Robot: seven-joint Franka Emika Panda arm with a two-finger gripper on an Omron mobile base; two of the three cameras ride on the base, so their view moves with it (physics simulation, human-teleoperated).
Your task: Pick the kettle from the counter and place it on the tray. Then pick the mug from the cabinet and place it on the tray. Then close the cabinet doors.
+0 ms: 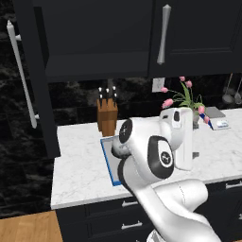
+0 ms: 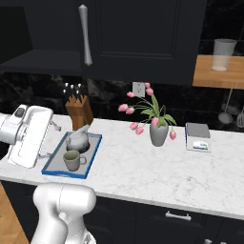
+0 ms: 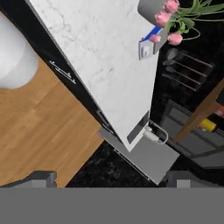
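Left door: tall dark navy-black panelled cabinet door (image 1: 33, 80) swung wide open at the far left, its long silver bar handle (image 1: 21, 75) upright, running top to bottom
Cabinet: large dark upper wall cabinet (image 1: 94, 42) gaping, inner shelf bare from here
Right door: second dark panelled door (image 2: 138, 38) looks shut, silver bar handle (image 2: 85, 35) vertical
Tray: flat blue-rimmed grey tray (image 2: 55, 169) on the white marble-patterned counter (image 2: 152, 167), carrying the squat stone-grey kettle (image 2: 78, 139) at the far end and the grey-beige mug (image 2: 72, 160) just nearer
Gripper: the two-finger gripper (image 3: 111, 180) has its tips spread wide, nothing between them, pointing right along the counter's edge
Key relation: by my read only the doors remain, and the open door lies up and to the left of the hand, its handle's long axis vertical, so the wrist must turn back that way
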